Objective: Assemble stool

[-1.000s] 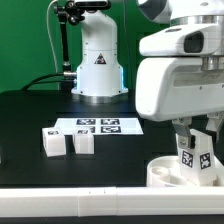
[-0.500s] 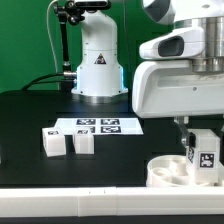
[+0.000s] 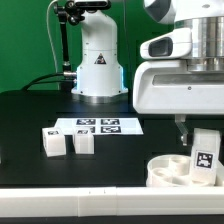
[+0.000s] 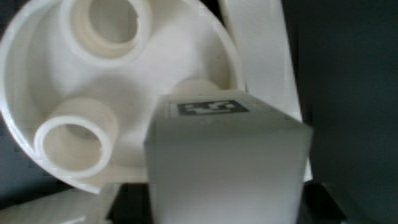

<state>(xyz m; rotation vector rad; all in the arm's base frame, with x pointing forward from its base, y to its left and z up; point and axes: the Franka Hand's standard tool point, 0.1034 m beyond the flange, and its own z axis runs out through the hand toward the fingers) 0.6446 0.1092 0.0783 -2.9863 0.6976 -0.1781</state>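
Observation:
The round white stool seat (image 3: 168, 173) lies at the table's front on the exterior view's right. My gripper (image 3: 203, 138) is shut on a blocky white leg (image 3: 206, 153) with a black-and-white marker, holding it upright over the seat's right part. In the wrist view the held leg (image 4: 222, 160) fills the foreground between my dark fingers (image 4: 135, 205). The seat (image 4: 71, 85) lies beyond it with two round sockets (image 4: 80, 140) showing. Two more loose legs (image 3: 53, 141) (image 3: 84, 142) stand on the table at the exterior view's left.
The marker board (image 3: 100, 126) lies mid-table behind the loose legs. The arm's white base (image 3: 98, 62) stands at the back. A long white edge rail (image 3: 70, 191) runs along the table's front and also shows in the wrist view (image 4: 260, 50).
My gripper has carried the leg toward the exterior view's right, and has turned it above the seat. The loose legs have not moved.

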